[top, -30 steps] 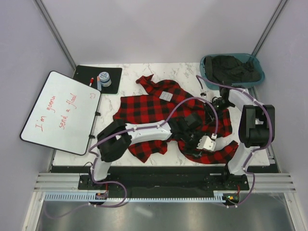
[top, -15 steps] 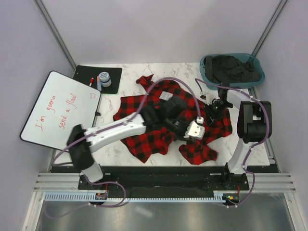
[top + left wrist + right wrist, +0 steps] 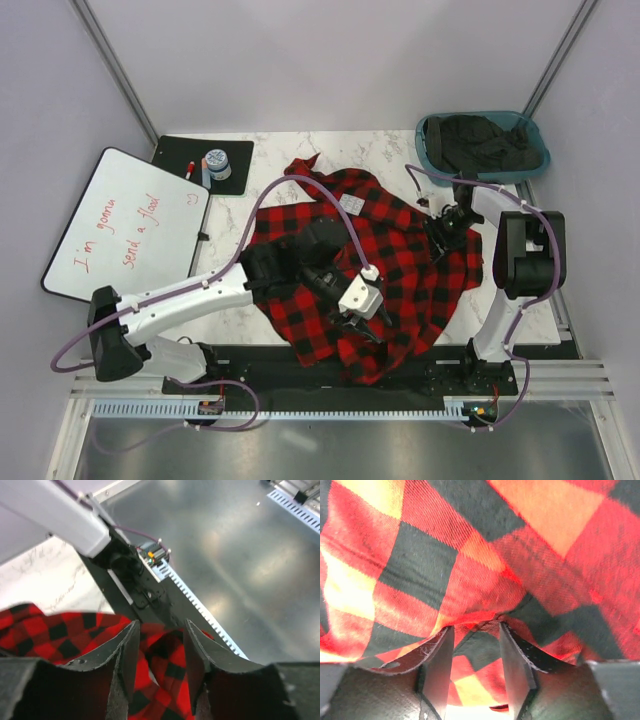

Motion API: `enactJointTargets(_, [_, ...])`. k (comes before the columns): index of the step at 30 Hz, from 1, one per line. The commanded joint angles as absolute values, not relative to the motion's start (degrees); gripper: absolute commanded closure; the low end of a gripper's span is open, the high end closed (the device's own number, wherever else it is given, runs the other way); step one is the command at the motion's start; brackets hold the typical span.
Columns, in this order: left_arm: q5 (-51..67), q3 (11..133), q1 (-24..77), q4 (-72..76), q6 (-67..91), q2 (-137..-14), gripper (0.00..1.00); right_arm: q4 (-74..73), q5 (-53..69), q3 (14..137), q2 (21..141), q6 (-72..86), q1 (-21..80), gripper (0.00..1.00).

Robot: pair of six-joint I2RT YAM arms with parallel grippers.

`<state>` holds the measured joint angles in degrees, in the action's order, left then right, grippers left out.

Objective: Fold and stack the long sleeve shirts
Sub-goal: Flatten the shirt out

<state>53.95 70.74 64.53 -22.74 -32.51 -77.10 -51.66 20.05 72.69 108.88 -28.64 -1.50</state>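
Since a second ago the left gripper (image 3: 364,326) has moved leftward and nearer, and the shirt (image 3: 405,265) has come with it; its lower part now drapes over the table's (image 3: 270,185) near edge. In the left wrist view its fingers (image 3: 125,652) stand about half parted, with checked cloth near them. Whether they clamp it cannot be told. The right gripper (image 3: 444,228) sits low on the shirt's right side, its fingers (image 3: 437,655) also partly spread around a puckered fold, grip uncertain.
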Motion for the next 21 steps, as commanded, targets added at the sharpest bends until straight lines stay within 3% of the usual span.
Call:
enactJointTargets(1, [50.36,65.34,57.95,-26.1,-31.47,-72.26,0.52,-51.23,17.66,74.44,103.38,-31.2,-1.76,0.5])
enactJointTargets(6, [36.06,53.64,44.67,-37.42,-43.21,-68.11,0.58,-57.9,19.77,74.71,93.89,-32.34,-1.76,0.5])
enactJointTargets(11, [27.61,49.39,37.98,-41.84,-44.92,-76.71,0.62,-61.08,17.85,65.42,89.13,-34.89,-0.35,0.58])
enactJointTargets(21, [14.78,52.63,24.62,-36.83,-47.9,-93.94,0.67,-45.72,6.95,59.23,98.76,-33.49,-0.35,0.61])
